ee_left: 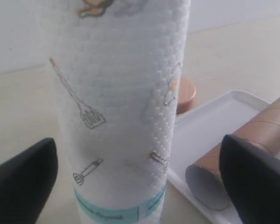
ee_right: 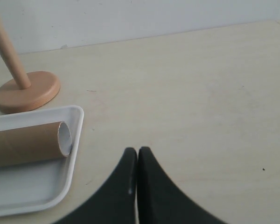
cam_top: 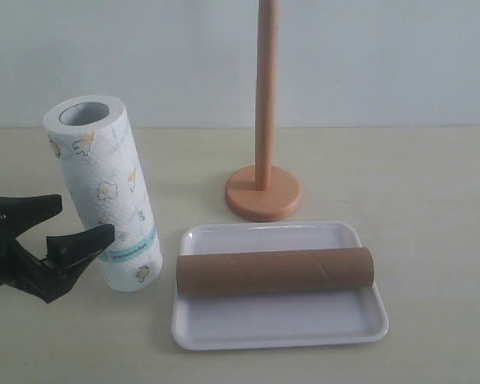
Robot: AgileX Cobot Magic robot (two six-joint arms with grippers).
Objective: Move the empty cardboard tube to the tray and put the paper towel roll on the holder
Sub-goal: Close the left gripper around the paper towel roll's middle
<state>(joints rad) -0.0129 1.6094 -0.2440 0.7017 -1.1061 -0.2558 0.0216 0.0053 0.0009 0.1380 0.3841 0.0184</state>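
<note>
The spiral-seamed brown tube [cam_top: 274,270] lies across the smooth white tray [cam_top: 280,330], the embossed roll [cam_top: 104,180] stands on end just ahead of the wide-spread black jaws of the left gripper [ee_left: 139,154], and the right gripper [ee_right: 137,152] is clenched.

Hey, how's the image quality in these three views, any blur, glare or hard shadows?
Exterior view: soft, even light, faint shadows beside the tray and holder, no glare. Left wrist view: the paper towel roll fills much of the frame, embossing readable, the left gripper soft-edged. Right wrist view: tabletop clear, the right gripper a dark shape without detail.
</note>
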